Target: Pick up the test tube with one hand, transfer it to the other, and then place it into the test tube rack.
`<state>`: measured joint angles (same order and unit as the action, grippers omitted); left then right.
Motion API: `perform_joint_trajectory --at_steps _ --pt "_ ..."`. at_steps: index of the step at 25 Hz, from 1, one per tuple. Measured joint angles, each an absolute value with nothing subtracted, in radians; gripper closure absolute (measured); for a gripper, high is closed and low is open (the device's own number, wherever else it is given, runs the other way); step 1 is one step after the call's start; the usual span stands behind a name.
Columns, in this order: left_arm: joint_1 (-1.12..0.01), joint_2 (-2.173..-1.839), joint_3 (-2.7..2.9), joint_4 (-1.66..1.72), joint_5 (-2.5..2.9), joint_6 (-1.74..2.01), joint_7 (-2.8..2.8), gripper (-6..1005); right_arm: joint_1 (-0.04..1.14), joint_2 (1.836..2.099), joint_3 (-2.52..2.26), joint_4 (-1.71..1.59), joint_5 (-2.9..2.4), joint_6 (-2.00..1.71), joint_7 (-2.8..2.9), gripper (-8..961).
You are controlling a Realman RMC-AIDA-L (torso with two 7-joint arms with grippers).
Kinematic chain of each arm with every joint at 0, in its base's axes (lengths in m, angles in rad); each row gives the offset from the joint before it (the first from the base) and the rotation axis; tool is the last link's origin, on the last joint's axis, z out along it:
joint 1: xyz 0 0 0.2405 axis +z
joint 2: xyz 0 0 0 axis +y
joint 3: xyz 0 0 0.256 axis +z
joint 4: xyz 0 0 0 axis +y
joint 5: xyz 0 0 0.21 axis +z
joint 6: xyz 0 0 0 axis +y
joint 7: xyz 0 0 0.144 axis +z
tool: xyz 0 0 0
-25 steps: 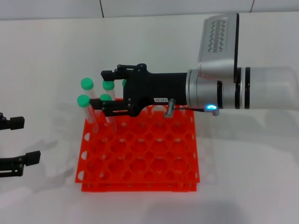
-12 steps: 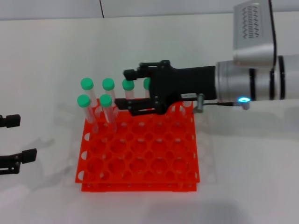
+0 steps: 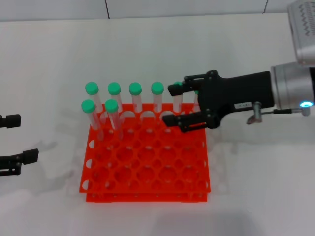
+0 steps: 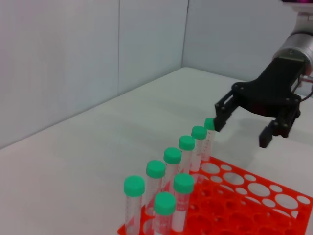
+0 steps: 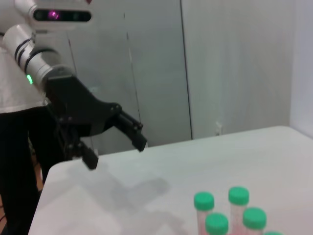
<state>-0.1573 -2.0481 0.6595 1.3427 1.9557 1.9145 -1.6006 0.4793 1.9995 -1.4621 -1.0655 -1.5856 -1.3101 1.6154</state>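
Hovering over rack (image 3: 147, 162), right claw (image 3: 171, 105) wide open, empty

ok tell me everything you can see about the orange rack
The test tube rack is bright orange-red plastic, square, two-tiered, with a grid of round holes. It sits flat on the white table. Green-capped clear tubes stand upright along its far row, with two more in the next row at its left end; the other holes are empty. The right end effector hovers open over its far right corner, not touching it.
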Motion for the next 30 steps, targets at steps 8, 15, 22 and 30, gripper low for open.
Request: perform_joint_trajectory --at_steps 8,15,22,30 --pt "-0.189 -2.064 0.659 1.342 2.02 1.91 -1.624 106 0.431 1.998 -1.417 -1.145 -1.681 -1.364 1.626 229" --pt "-0.196 -2.072 0.66 1.342 2.029 1.904 -1.639 106 0.426 1.997 -1.4 -1.153 -1.72 -1.396 1.629 229" --pt "-0.214 -2.074 0.668 1.342 2.037 1.9 -1.663 106 0.395 1.994 -1.384 -1.177 -1.738 -1.412 1.621 229" --pt "-0.256 -2.079 0.67 1.325 2.082 1.899 -1.68 106 0.379 1.994 -1.331 -1.177 -1.759 -1.466 1.598 229"
